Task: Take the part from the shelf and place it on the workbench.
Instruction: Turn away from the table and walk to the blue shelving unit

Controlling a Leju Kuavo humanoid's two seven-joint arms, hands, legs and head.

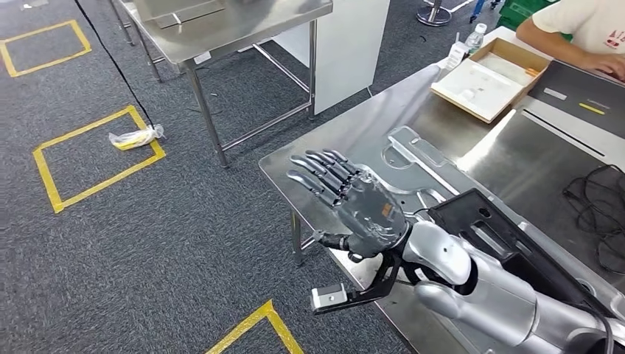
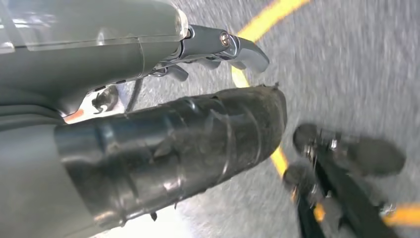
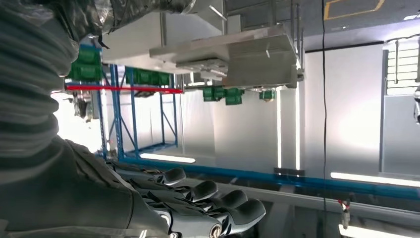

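A flat silver stamped metal part [image 1: 413,156] lies on the steel workbench [image 1: 508,147], near its left corner. My right hand [image 1: 354,203] hovers over the near end of that part at the bench's edge, back up, fingers stretched out and apart, holding nothing. In the right wrist view its fingers [image 3: 208,208] also lie straight and empty. A black moulded piece [image 1: 494,228] rests on the bench right beside my right forearm. My left hand [image 2: 148,144] hangs over the grey carpet, its fingers [image 2: 237,47] extended with nothing in them.
A second steel table [image 1: 221,33] stands at the back left. Yellow tape squares [image 1: 96,158] mark the carpet, with a wrapped yellow item [image 1: 136,137] on one line. On the bench's far end are a cardboard box [image 1: 490,77], black cables [image 1: 597,210] and a person's arm [image 1: 582,37].
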